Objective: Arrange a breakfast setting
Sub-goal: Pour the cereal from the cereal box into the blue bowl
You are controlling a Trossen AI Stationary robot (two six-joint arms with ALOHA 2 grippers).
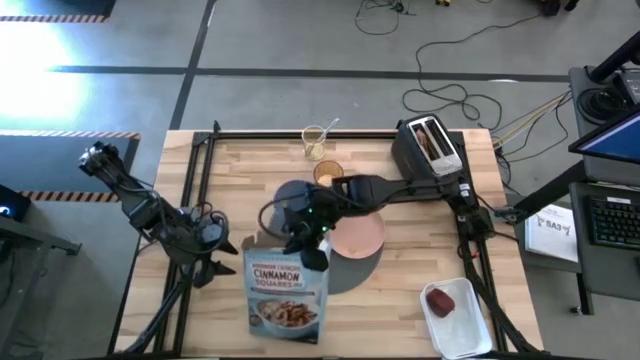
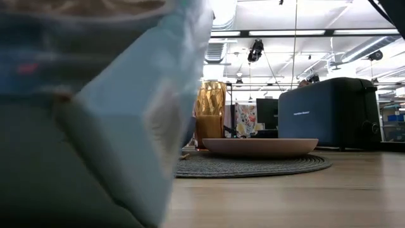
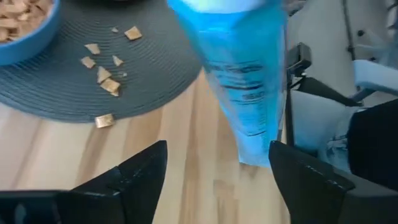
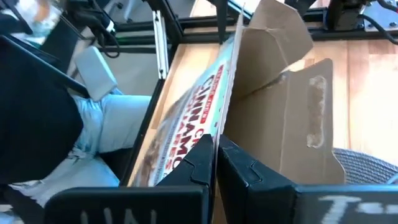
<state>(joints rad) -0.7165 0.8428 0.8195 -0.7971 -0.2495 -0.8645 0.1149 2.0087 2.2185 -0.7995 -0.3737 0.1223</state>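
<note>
1. Jaws on my left gripper (image 3: 214,168) stand wide apart and hold nothing; the cereal box (image 3: 239,81) stands just beyond them, its narrow blue side facing me, with bare wood between my fingers (image 3: 134,177).
2. Jaws on my right gripper (image 4: 216,163) are pressed together, and they pinch the box's top edge; they sit right at the open top flap of the cereal box (image 4: 267,93).
3. From above, my left gripper (image 1: 212,268) is on the table's left side, just left of the cereal box (image 1: 286,292) at the near edge; my right gripper (image 1: 310,248) reaches over the box's top.
4. Behind the box lies the dark-grey mat (image 1: 345,275), carrying the pink plate (image 1: 358,236).
5. My left wrist view shows the blue bowl (image 3: 25,28) with cereal in it on the mat (image 3: 124,81), and loose cereal pieces (image 3: 102,71) spilled beside it.
6. Farther back stands the amber tumbler (image 1: 328,173), then a clear glass (image 1: 315,142) and the black toaster (image 1: 427,146) with toast (image 1: 429,141) in its slot.
7. At the near right, the white tray (image 1: 458,322) holds a dark-red, block-shaped item.
</note>
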